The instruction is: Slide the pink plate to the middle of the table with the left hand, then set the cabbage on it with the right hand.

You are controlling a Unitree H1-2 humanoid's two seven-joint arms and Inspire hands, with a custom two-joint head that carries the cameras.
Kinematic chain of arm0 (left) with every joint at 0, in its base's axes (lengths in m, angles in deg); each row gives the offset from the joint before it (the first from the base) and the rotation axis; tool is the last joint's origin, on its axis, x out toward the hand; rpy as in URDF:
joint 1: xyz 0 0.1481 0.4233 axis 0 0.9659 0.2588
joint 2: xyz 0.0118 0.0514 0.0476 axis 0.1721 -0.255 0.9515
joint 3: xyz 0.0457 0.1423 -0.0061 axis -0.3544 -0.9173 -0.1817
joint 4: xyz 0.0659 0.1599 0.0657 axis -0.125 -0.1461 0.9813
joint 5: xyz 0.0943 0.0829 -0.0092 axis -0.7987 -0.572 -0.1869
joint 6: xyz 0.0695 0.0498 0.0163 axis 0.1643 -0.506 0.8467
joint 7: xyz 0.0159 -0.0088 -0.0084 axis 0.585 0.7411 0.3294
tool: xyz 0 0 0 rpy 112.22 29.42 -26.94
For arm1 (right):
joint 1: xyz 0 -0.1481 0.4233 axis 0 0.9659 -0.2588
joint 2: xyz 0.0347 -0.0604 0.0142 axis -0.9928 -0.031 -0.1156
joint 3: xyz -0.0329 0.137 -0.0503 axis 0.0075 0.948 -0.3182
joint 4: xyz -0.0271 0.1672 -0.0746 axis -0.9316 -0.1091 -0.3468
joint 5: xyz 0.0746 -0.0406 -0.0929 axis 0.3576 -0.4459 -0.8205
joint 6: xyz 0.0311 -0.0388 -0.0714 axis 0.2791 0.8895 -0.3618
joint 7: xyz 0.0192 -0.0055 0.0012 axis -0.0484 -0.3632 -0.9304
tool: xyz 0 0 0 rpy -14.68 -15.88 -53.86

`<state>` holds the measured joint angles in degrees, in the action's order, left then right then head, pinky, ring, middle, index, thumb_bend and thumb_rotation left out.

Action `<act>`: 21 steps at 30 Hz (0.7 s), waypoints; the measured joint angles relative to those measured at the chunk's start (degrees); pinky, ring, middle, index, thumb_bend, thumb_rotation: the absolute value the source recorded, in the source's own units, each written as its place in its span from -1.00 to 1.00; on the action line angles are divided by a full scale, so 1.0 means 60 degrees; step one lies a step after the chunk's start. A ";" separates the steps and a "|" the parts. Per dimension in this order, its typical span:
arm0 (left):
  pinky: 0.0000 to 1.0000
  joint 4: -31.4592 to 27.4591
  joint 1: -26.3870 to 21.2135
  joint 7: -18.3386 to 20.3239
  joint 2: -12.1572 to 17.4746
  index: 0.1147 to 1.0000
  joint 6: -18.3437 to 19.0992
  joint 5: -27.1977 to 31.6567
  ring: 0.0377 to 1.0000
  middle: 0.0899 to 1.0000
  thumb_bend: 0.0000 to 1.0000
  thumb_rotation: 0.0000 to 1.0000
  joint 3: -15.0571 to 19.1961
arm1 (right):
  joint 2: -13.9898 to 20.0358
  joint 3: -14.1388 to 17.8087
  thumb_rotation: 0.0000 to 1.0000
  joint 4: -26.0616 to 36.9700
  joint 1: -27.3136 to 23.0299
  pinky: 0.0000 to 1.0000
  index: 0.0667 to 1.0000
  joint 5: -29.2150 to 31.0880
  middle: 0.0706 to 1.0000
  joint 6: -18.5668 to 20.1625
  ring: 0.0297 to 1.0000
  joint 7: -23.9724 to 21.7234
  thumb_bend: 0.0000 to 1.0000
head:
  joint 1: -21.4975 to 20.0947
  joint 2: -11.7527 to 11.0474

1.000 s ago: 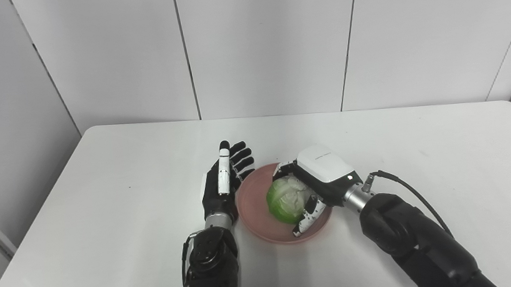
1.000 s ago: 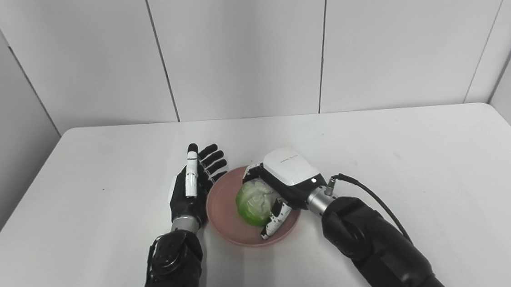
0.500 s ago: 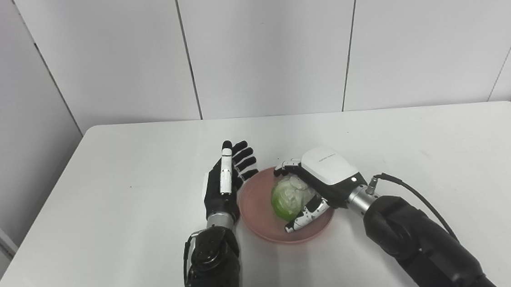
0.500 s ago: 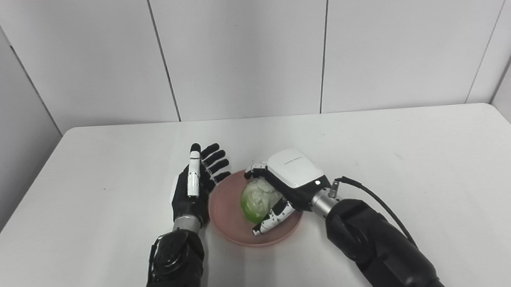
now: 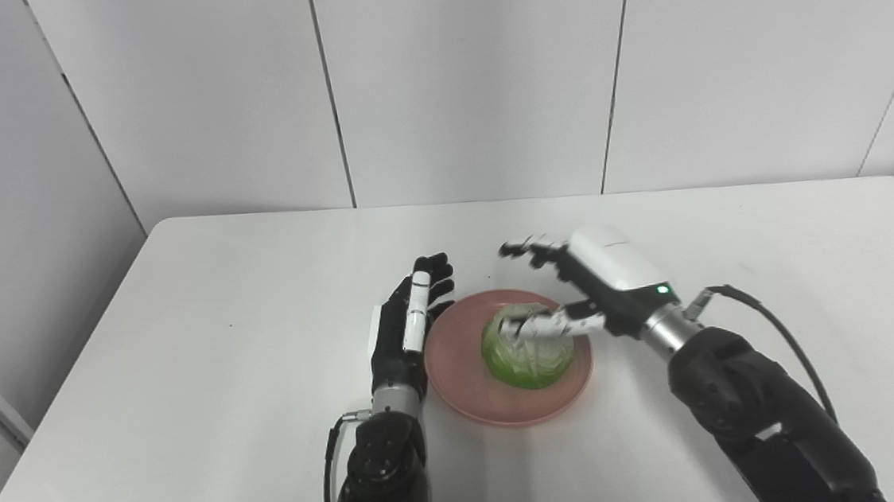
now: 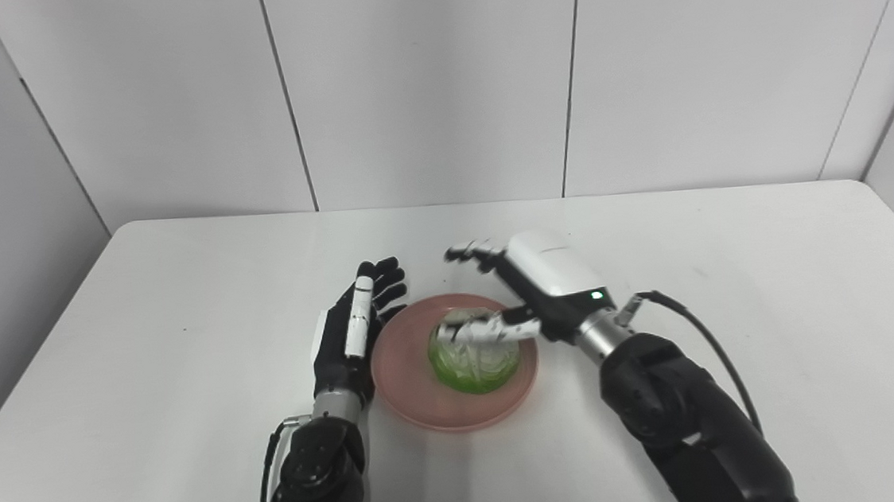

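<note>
Wide bare worktop (image 5: 204, 302) to the left and far side, likewise to the right (image 5: 798, 255): free passage there. Blocked in the middle by the pink plate (image 5: 458, 390) with the cabbage (image 5: 525, 354) on it. Hemmed on the plate's left rim by the left hand (image 5: 401, 330), fingers spread and standing edge-up just beside it. Above the plate's right and far part, right hand (image 5: 593, 283) with spread fingers, thumb over the cabbage. Near edge crowded by both forearms; a narrow strip between them.
</note>
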<state>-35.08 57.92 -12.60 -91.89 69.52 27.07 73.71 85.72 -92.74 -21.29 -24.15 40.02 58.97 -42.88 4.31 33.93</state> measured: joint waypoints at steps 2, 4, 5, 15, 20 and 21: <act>0.82 0.0042 0.0019 -0.0021 0.0126 0.63 -0.0162 -0.0290 0.77 0.73 0.17 0.86 -0.0092 | -0.0143 0.0318 1.00 -0.0370 0.0146 0.17 0.61 0.0359 0.65 -0.0293 0.50 0.0439 0.80 | -0.0044 0.0000; 0.89 0.0043 0.0023 -0.0049 0.0153 0.70 -0.0214 -0.0426 0.83 0.79 0.16 0.86 -0.0104 | -0.0310 0.0595 1.00 -0.0744 0.0304 0.31 0.65 0.0784 0.67 -0.0545 0.57 0.0833 0.79 | -0.0044 0.0015; 0.92 0.0041 0.0030 -0.0077 0.0160 0.72 -0.0234 -0.0461 0.86 0.81 0.16 0.87 -0.0095 | -0.0434 0.0750 1.00 -0.0916 0.0384 0.37 0.65 0.1034 0.68 -0.0646 0.59 0.1007 0.71 | -0.0044 0.0044; 0.98 -0.0066 0.0102 -0.0381 0.0241 0.77 -0.0072 -0.1090 0.93 0.88 0.19 0.97 -0.0096 | -0.2144 0.2404 1.00 -0.2307 0.0883 0.58 0.74 0.4639 0.72 -0.1369 0.67 0.1294 0.52 | -0.0132 0.0102; 0.94 -0.0088 0.0157 -0.0385 0.0270 0.79 -0.0082 -0.1141 0.96 0.90 0.25 1.00 -0.0085 | -0.2482 0.2757 1.00 -0.2469 0.0813 0.57 0.71 0.5185 0.70 -0.1025 0.64 0.1354 0.51 | -0.0176 0.0132; 0.94 -0.0088 0.0158 -0.0385 0.0270 0.79 -0.0082 -0.1141 0.96 0.90 0.24 1.00 -0.0082 | -0.2519 0.2790 1.00 -0.2464 0.0813 0.59 0.72 0.5214 0.71 -0.0879 0.65 0.1377 0.51 | -0.0176 0.0132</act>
<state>-35.61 58.87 -14.91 -90.27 69.03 20.23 73.22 70.61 -76.00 -36.08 -19.28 71.30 53.70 -34.62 3.25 34.72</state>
